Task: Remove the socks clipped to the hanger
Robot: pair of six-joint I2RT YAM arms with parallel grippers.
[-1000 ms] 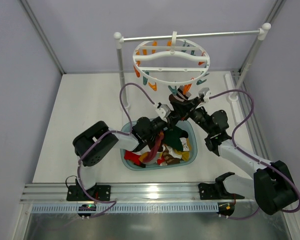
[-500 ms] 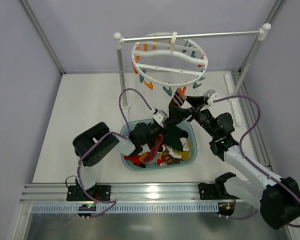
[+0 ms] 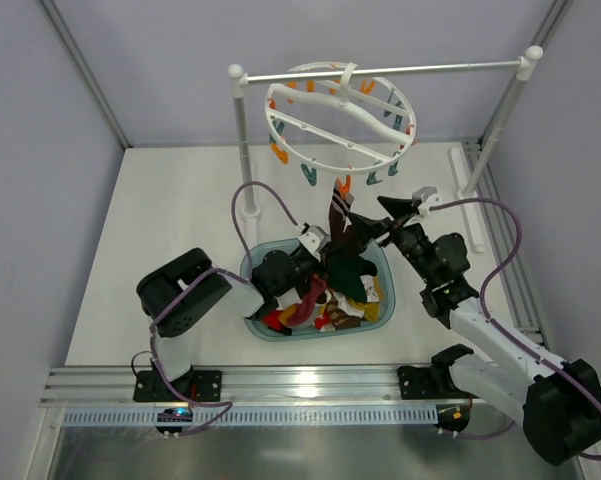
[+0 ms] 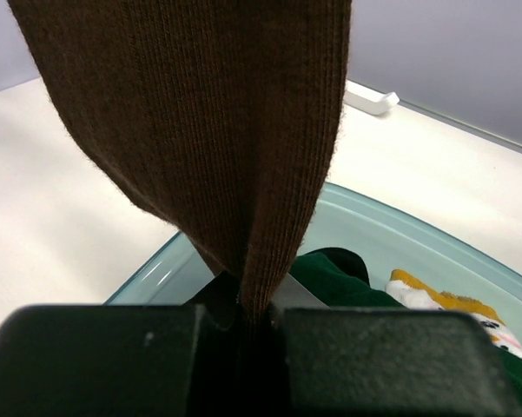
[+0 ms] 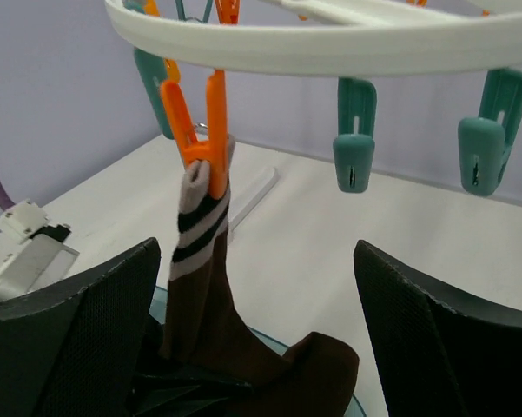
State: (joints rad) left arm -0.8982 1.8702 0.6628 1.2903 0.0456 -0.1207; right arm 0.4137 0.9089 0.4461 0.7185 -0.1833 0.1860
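Observation:
The white ring hanger (image 3: 340, 125) hangs tilted from the rail, with orange and teal clips round its rim (image 5: 330, 39). An orange clip (image 5: 200, 122) pinches the striped cuff of a dark brown sock (image 5: 208, 304). That sock (image 3: 340, 222) stretches down from the clip to my left gripper (image 3: 330, 252), which is shut on its lower part (image 4: 217, 130) just above the basket. My right gripper (image 3: 395, 215) stands open to the right of the sock, its fingers (image 5: 69, 330) on either side below the clip, touching nothing.
A teal basket (image 3: 380, 318) under the grippers holds several loose socks, among them a green one (image 4: 347, 278). The white two-post rail stand (image 3: 242, 120) carries the hanger at the back. Purple cables loop off both arms. Empty teal clips (image 5: 354, 130) hang nearby.
My right gripper has opened and drawn back from the orange clip. My left gripper has shut on the brown sock and moved down toward the basket, and the hanger has turned.

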